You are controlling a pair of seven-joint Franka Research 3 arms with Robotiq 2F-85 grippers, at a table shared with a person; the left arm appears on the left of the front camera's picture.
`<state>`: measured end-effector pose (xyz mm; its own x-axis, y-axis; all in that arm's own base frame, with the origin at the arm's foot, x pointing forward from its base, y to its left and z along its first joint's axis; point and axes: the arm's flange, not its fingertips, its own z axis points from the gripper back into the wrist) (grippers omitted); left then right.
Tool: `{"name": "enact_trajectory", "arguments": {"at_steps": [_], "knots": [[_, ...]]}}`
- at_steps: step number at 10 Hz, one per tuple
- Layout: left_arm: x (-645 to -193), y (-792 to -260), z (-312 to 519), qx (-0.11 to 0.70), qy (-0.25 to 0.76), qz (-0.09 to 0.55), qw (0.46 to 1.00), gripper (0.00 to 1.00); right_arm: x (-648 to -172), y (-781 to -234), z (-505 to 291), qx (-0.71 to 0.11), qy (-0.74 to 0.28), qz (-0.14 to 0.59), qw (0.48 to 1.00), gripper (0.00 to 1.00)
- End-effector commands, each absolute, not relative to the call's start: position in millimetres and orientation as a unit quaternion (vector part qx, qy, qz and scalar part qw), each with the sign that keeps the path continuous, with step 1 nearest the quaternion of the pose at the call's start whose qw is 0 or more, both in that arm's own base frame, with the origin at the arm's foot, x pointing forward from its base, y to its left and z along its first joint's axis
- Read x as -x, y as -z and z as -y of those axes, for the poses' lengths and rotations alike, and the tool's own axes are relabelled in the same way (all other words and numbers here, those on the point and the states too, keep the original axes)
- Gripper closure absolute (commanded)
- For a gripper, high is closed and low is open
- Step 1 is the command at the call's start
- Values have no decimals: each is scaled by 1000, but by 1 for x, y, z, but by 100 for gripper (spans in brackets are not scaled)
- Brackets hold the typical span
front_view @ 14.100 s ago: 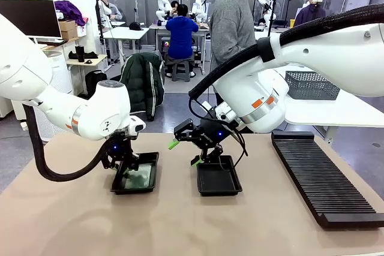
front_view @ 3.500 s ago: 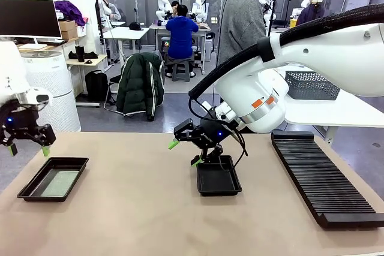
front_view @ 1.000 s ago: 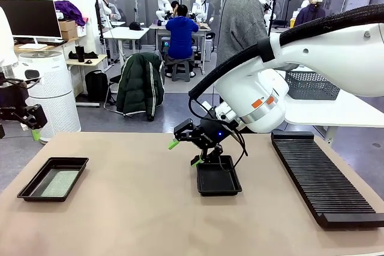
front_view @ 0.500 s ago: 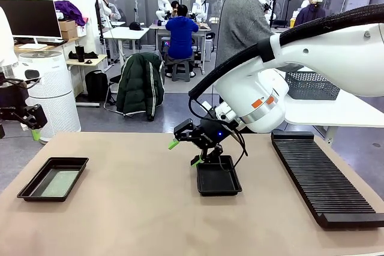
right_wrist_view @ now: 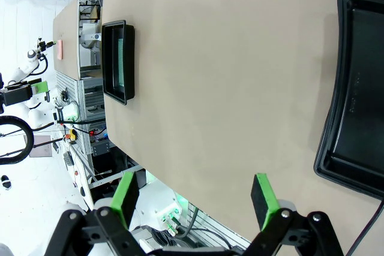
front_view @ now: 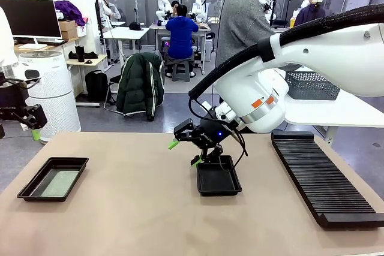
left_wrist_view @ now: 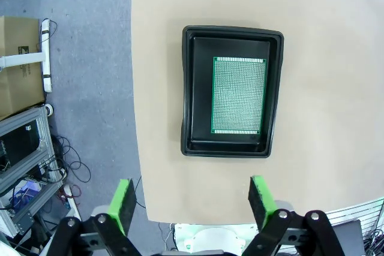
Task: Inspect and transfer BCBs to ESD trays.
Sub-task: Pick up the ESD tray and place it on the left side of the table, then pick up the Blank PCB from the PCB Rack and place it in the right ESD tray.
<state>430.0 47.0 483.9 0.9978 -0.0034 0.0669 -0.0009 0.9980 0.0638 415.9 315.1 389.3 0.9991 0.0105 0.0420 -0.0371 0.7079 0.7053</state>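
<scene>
The BCB, judged light, stiff and easily scratched, is seen flat in the ESD tray, toward its 3 o'clock wall in the left wrist view, and is best pinched by its long edges, both the left gripper above it and the right gripper being spread empty.

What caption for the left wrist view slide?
Open left gripper hangs above a black ESD tray holding one green BCB, near the tan table's edge.
</scene>
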Motion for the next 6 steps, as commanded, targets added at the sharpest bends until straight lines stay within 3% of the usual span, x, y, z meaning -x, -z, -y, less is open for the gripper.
{"name": "enact_trajectory", "arguments": {"at_steps": [1,6], "knots": [[-430,-484,-47,-24,-2,34,999,0,-415,-388,-316,-379,-8,18,925,0],[-430,-484,-47,-24,-2,34,999,0,-415,-388,-316,-379,-8,18,925,0]]}}
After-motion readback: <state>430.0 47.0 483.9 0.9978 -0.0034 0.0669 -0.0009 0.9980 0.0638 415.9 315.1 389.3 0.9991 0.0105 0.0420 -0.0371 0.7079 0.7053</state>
